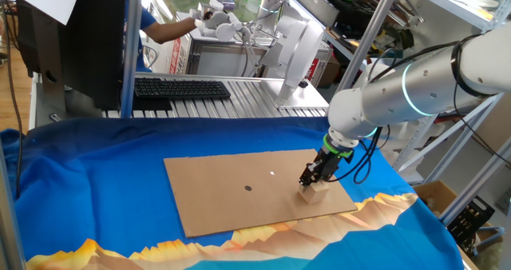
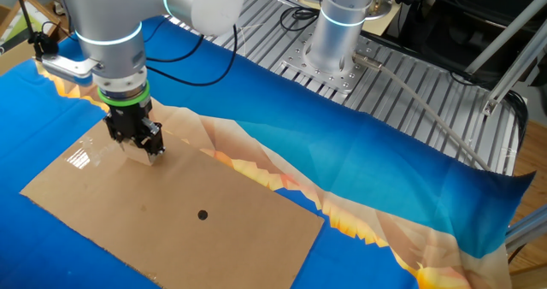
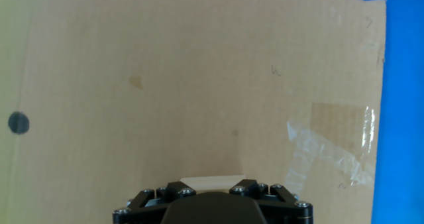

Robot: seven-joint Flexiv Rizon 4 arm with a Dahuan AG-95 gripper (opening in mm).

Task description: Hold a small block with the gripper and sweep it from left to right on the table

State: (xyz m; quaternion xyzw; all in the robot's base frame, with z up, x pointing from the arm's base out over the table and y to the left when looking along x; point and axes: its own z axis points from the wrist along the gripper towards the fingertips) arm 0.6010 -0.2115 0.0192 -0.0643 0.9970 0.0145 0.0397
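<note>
Your worktop (image 1: 96, 190) wears bright blue cloth with an orange-yellow mountain print, under a plain brown cardboard (image 1: 239, 186) marked by one black dot (image 2: 202, 215). You see a black gripper (image 1: 313, 176) under a green ring (image 2: 125, 97), a silver-white arm (image 1: 399, 86), and a pale tan block (image 1: 316, 192).

Thick silver-white robot arm (image 1: 415, 82) with rounded joints, a glowing cyan band around one segment, a thin black cable looping beside the wrist. Green ring sits above the small black fingered gripper (image 2: 137, 135), silver screws dotting its housing.
</note>
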